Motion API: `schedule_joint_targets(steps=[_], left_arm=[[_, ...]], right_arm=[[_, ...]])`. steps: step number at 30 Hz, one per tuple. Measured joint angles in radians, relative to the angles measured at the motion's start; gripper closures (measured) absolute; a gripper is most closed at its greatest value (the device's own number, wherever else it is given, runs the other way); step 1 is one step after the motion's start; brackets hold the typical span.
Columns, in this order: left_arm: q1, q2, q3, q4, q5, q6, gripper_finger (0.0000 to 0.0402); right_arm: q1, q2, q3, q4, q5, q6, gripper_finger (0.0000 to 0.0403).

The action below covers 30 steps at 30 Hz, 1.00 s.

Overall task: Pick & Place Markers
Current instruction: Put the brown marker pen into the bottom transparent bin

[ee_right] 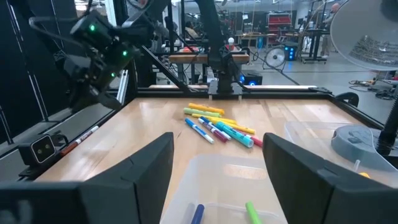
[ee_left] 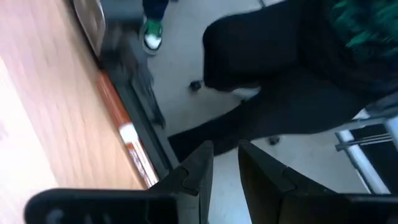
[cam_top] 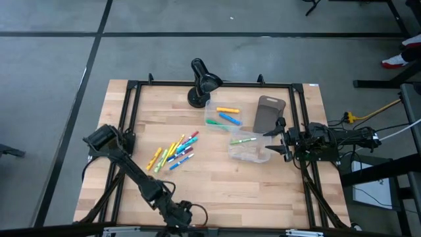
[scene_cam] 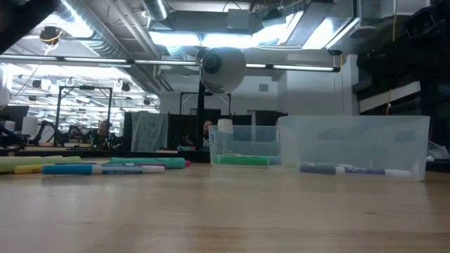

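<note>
The right gripper hangs with jaws spread wide and empty over the near clear bin's right edge; a green marker lies inside (its other contents are hard to make out). The left gripper, narrowly parted and holding nothing, sits past the table's near edge. Loose markers lie left of centre. A desk lamp stands at the far edge beside the far bin and grey-brown tray.

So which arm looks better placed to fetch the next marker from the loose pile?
Probably the right. The right gripper is open over the table beside the nearer clear bin, facing the loose markers. The left gripper hangs past the table's front edge, pointing at the floor.
</note>
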Motion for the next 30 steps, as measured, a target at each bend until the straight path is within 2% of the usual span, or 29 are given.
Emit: schedule_joint_targets(steps=[9,16,30], left_arm=[[-0.028,0.095,-0.001,0.052,-0.038,-0.037,0.0329],[-0.028,0.124,-0.001,0.058,-0.047,-0.029,0.0329],[-0.027,0.124,0.005,-0.064,-0.169,0.014,0.0330]], right_arm=[[0.000,0.000,0.000,0.000,0.000,0.000,0.0159],[0.000,0.000,0.000,0.000,0.000,0.001,0.0159],[0.000,0.000,0.000,0.000,0.000,0.001,0.0159]])
